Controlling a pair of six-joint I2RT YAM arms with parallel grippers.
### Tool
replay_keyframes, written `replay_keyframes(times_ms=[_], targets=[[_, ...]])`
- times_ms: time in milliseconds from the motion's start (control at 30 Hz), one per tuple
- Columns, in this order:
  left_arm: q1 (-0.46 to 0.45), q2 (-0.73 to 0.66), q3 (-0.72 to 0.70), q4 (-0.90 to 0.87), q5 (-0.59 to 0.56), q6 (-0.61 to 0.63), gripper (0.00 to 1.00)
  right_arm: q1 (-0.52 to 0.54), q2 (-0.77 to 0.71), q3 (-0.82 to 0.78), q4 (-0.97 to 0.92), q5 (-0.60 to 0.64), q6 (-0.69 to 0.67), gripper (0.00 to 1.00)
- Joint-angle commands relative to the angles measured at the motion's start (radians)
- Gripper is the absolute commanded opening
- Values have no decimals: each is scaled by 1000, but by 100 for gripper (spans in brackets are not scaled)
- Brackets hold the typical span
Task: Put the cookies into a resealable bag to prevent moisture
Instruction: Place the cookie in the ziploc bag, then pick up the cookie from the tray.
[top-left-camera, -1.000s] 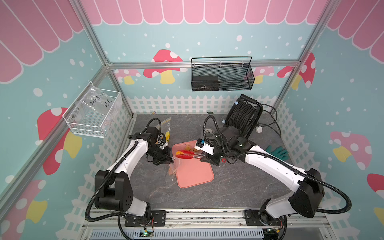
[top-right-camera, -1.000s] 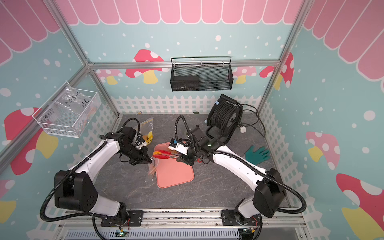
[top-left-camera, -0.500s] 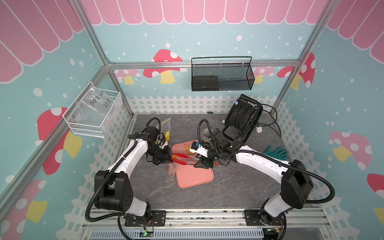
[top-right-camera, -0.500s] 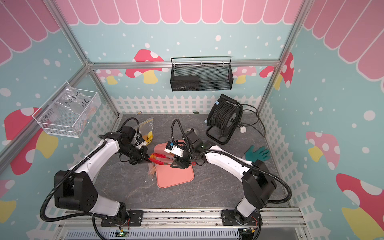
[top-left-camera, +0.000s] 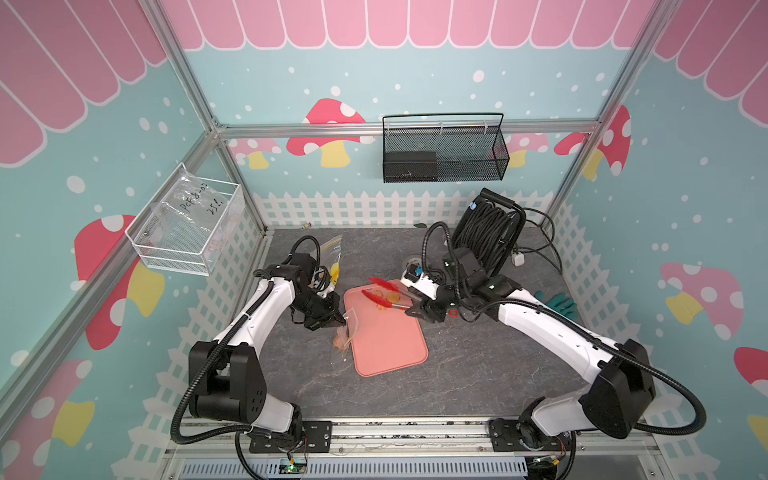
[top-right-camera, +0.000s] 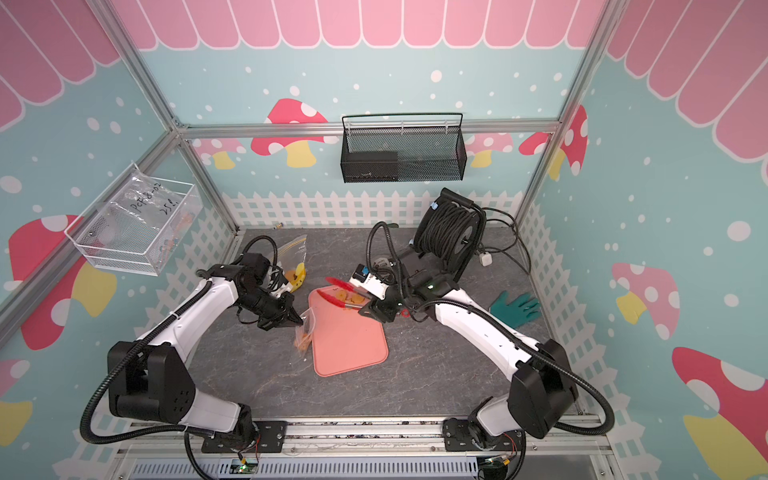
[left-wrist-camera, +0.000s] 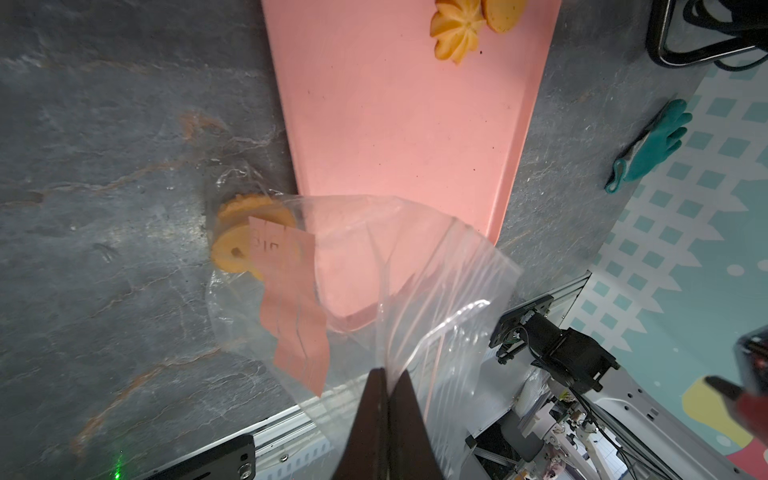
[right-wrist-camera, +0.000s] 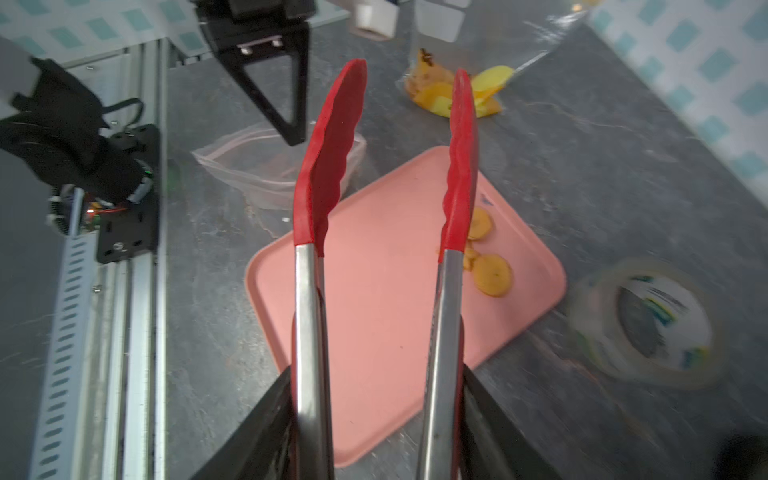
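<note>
Two grippers work over a pink tray (left-wrist-camera: 395, 124): the left gripper (left-wrist-camera: 388, 376) has its fingers pinched fully together on the rim of a clear resealable bag (left-wrist-camera: 415, 270), holding its mouth up at the tray's edge. The right gripper (right-wrist-camera: 378, 415) grips the steel handles of red-tipped tongs (right-wrist-camera: 328, 158), its fingers (right-wrist-camera: 494, 419) part-way open around them, tong tips spread above the tray. Some cookies (left-wrist-camera: 237, 249) lie inside the bag on the grey table (left-wrist-camera: 124, 124); others sit on the tray near the tong tips.
</note>
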Motion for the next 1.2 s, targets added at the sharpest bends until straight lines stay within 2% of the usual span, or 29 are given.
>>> replay_keyframes(times_ms=[0, 267, 533, 700, 967, 1167], targets=[[7, -17, 22, -15, 6, 21, 0, 3, 26, -36, -119, 159, -108, 59], [6, -16, 30, -15, 6, 19, 0, 27, 197, 12, -65, 222, -164, 62], [6, -18, 14, -15, 2, 22, 0, 35, 354, 96, -47, 220, -164, 62], [6, -13, 10, -15, 0, 27, 0, 37, 392, 117, -46, 249, -146, 62], [6, -10, 9, -16, -3, 32, 0, 59, 442, 157, -69, 213, -168, 58], [6, -13, -5, -16, -3, 36, 0, 78, 451, 169, -113, 273, -202, 57]])
